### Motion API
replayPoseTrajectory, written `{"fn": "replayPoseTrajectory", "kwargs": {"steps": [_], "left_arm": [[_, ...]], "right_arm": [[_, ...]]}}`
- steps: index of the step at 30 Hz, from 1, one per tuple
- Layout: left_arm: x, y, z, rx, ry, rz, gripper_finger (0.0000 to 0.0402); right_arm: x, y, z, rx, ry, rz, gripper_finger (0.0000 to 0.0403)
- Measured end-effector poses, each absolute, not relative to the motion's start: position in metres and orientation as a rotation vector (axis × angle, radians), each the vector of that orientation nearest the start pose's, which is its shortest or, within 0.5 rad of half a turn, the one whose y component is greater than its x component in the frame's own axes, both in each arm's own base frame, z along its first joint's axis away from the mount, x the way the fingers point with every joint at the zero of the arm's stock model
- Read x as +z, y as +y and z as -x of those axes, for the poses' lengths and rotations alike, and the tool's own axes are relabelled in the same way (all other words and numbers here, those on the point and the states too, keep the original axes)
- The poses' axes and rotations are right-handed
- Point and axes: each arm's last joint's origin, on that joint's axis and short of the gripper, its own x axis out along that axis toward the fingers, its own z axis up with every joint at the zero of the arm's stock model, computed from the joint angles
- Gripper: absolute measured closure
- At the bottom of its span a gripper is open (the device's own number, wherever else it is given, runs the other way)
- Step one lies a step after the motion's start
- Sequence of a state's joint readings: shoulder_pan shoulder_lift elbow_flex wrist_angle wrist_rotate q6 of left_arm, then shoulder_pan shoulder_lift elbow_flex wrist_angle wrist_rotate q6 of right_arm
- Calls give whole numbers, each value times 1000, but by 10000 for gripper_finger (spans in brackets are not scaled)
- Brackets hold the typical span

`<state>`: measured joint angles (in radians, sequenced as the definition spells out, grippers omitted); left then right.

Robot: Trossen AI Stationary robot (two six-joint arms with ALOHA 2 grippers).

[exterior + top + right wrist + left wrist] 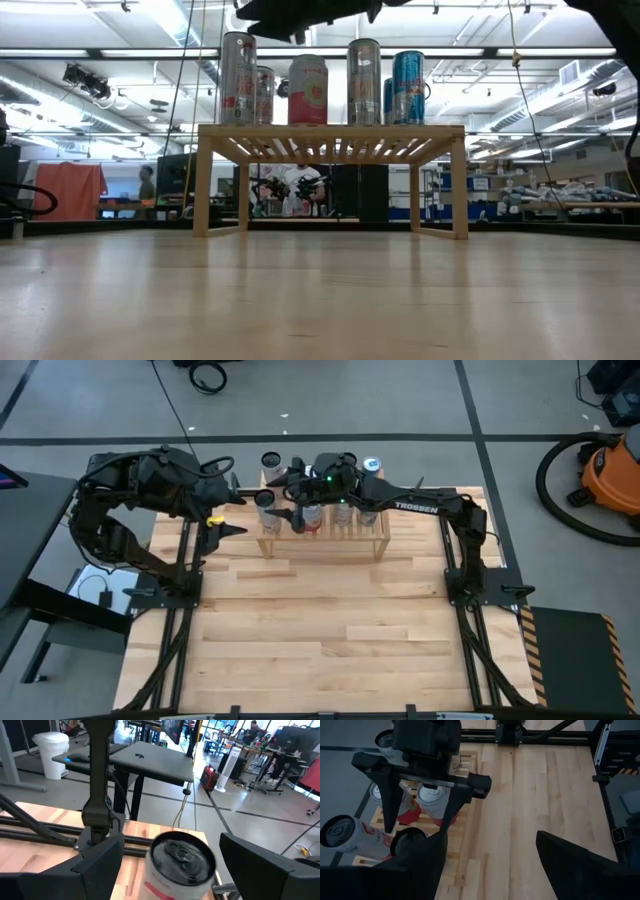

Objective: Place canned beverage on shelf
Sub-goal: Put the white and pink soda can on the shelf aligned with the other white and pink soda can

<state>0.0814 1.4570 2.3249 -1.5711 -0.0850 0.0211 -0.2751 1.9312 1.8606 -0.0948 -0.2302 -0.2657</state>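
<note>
At the upper middle of the high view, my right gripper (pixel 300 510) hangs over the shelf (pixel 322 538), jaws spread wide around a red-and-white can (pixel 180 865) standing on the slats. I judge the placing not yet done; next comes closing on the can. My left gripper (pixel 232 510) waits beside, jaws open.

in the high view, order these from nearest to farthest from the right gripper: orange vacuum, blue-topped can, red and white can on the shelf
1. red and white can, on the shelf, between the open fingers of the right gripper.
2. blue-topped can, toward the shelf's right end.
3. orange vacuum, on the floor beyond the table's right side.
</note>
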Motion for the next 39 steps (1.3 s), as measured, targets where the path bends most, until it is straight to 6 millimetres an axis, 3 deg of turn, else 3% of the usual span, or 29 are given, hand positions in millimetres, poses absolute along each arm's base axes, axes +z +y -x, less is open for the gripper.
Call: {"fn": "replayPoseTrajectory", "kwargs": {"steps": [8, 39], "left_arm": [[529, 17, -176, 147, 707, -37, 95], [529, 17, -176, 146, 707, -39, 95]], "right_arm": [[364, -122, -449, -35, 186, 237, 64], [351, -128, -457, -79, 202, 183, 64]]}}
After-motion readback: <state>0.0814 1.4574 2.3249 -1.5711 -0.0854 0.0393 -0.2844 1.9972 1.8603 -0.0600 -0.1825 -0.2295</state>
